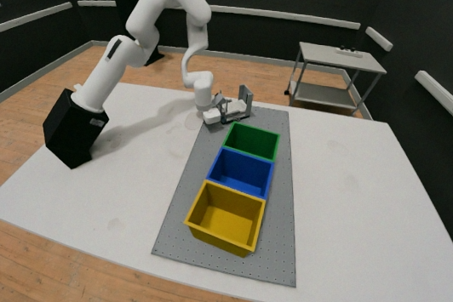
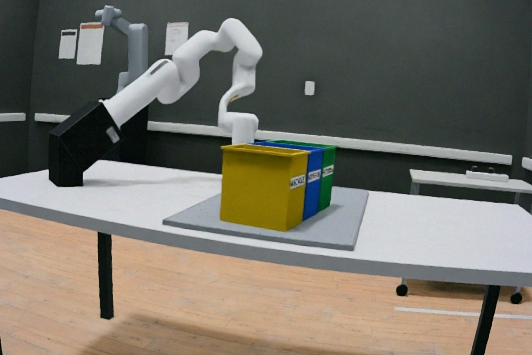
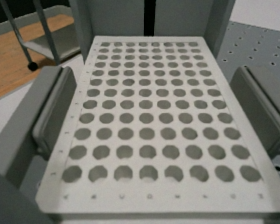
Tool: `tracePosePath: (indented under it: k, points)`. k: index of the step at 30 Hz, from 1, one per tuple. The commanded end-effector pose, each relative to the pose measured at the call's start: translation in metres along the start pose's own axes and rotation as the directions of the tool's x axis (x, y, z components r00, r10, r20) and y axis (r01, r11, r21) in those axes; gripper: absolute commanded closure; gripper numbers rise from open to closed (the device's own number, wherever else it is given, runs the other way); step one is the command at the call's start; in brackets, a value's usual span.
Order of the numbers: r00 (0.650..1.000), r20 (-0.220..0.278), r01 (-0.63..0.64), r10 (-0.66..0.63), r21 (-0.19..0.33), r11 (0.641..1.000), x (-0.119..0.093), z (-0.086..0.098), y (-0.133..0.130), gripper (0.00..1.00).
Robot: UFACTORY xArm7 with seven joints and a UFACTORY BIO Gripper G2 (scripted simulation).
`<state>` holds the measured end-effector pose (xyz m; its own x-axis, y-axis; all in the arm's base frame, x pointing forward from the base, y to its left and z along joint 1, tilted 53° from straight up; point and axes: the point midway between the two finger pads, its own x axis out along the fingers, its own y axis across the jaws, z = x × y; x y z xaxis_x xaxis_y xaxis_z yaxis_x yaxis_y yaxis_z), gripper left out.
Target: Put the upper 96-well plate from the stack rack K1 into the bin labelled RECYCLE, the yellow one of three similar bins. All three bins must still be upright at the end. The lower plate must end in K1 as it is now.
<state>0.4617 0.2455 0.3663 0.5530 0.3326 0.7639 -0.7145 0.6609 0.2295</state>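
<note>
Between the two grey fingers of the gripper [image 1: 223,108] [image 3: 151,110] is the upper 96-well plate [image 1: 235,106] [image 3: 136,111], and the gripper is clenched on it from its two long sides. The plate is light grey, with its round wells facing up, and it is at the stack rack K1 [image 1: 245,94] [image 3: 181,20], whose upright grey panel stands behind its far end. How high the plate is over the rack, I cannot tell. Under its near edge the wrist view shows one more pale strip, too little for me to name it surely. The white arm [image 1: 146,8] [image 2: 190,55] reaches over the table [image 1: 362,174] [image 2: 430,220] from its black base [image 1: 72,132] [image 2: 75,145]. On the grey perforated board [image 1: 281,238] [image 2: 340,215], three bins stand upright in a row: the green bin [image 1: 251,142] [image 2: 327,182] is nearest to the rack, the blue bin [image 1: 240,173] [image 2: 312,190] is in the middle, and the yellow bin [image 1: 227,219] [image 2: 262,187] is farthest. The yellow one carries the RECYCLE label [image 2: 297,182]; its inside, seen from the top, holds no plate.
</note>
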Motion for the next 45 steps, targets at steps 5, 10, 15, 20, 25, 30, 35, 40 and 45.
tracePosePath:
  k: [5, 10, 15, 20, 25, 30, 35, 40, 45]
  points:
    - [1.000, 0.001, 0.000, 0.000, -0.002, 1.000, 0.000, 0.007, -0.001, 1.00]
    - [1.000, 0.001, 0.000, 0.000, -0.002, 1.000, 0.000, 0.009, -0.001, 1.00]
    - [1.000, 0.001, 0.000, 0.000, -0.002, 1.000, 0.000, 0.009, -0.001, 1.00]
    - [1.000, 0.001, 0.000, 0.000, -0.002, 1.000, 0.000, 0.015, -0.001, 1.00]
    - [1.000, 0.001, 0.000, 0.000, -0.002, 1.000, 0.000, 0.022, -0.001, 1.00]
    - [1.000, 0.001, 0.000, 0.000, -0.002, 1.000, 0.000, 0.029, -0.001, 1.00]
    - [1.000, 0.001, 0.000, 0.000, -0.001, 1.000, 0.000, 0.037, -0.001, 1.00]
    - [1.000, 0.001, 0.000, 0.000, -0.001, 1.000, 0.000, 0.045, -0.001, 1.00]
    - [1.000, 0.001, 0.000, 0.000, -0.001, 1.000, 0.000, 0.050, -0.001, 1.00]
